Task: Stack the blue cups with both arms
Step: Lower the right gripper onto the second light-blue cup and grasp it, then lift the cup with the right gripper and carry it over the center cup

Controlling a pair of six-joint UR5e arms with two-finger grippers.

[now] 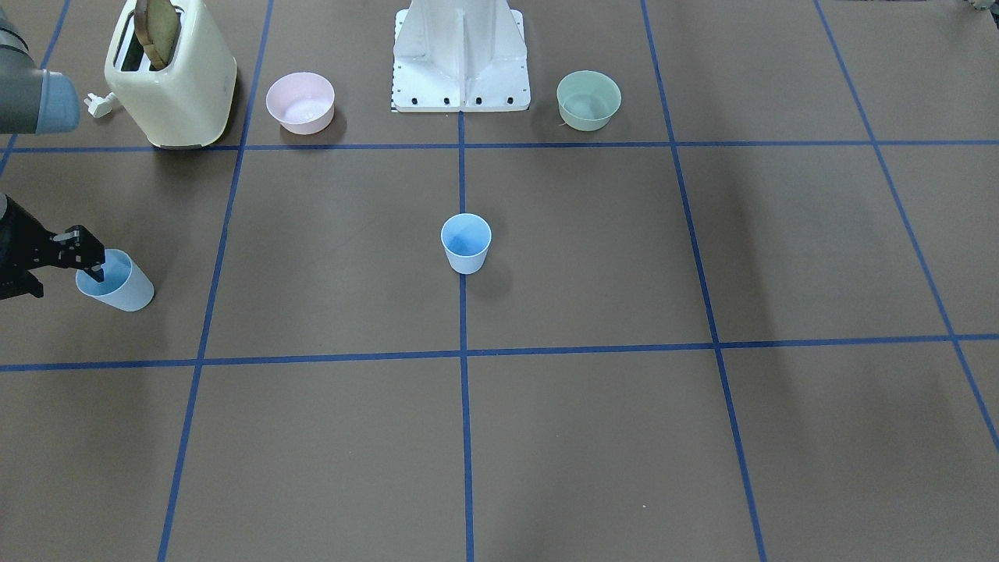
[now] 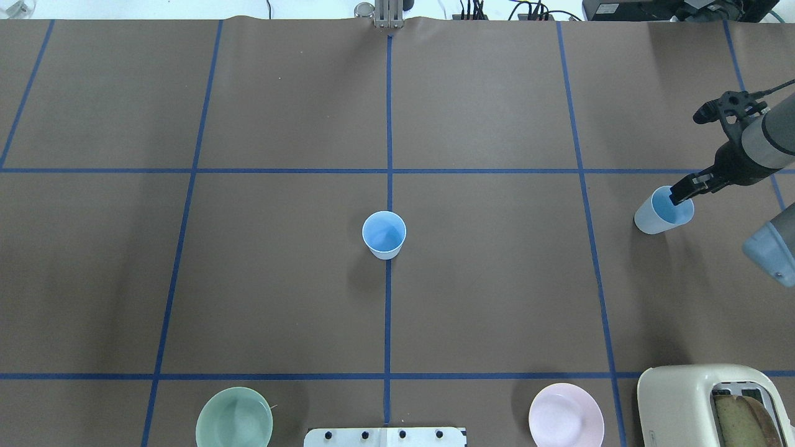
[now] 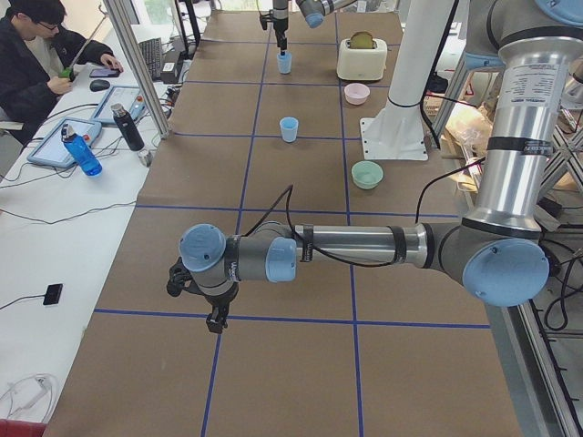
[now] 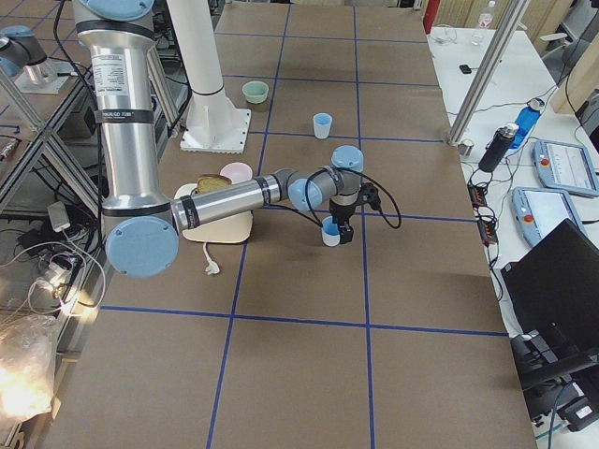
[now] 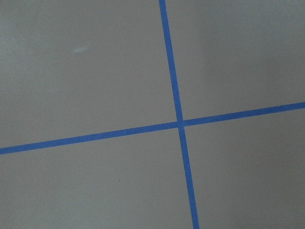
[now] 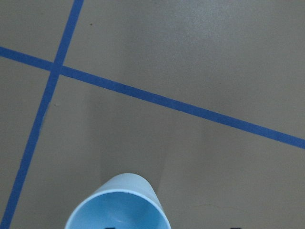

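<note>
One blue cup (image 1: 467,246) stands upright at the table's middle on the centre tape line, also in the overhead view (image 2: 384,234). A second blue cup (image 1: 121,287) (image 2: 658,214) stands far out on the robot's right side. My right gripper (image 1: 78,269) (image 2: 686,191) is at this cup's rim with one finger inside it and the other outside. The jaws stand apart, open. The right wrist view shows the cup's mouth (image 6: 119,205) at the bottom edge. My left gripper (image 3: 217,319) hangs high over bare table far from both cups. I cannot tell whether it is open or shut.
A cream toaster (image 1: 172,74) with a slice of bread stands near the right arm's side. A pink bowl (image 1: 300,101) and a mint-green bowl (image 1: 589,99) flank the white pedestal (image 1: 460,62). A person (image 3: 36,55) sits at the side desk.
</note>
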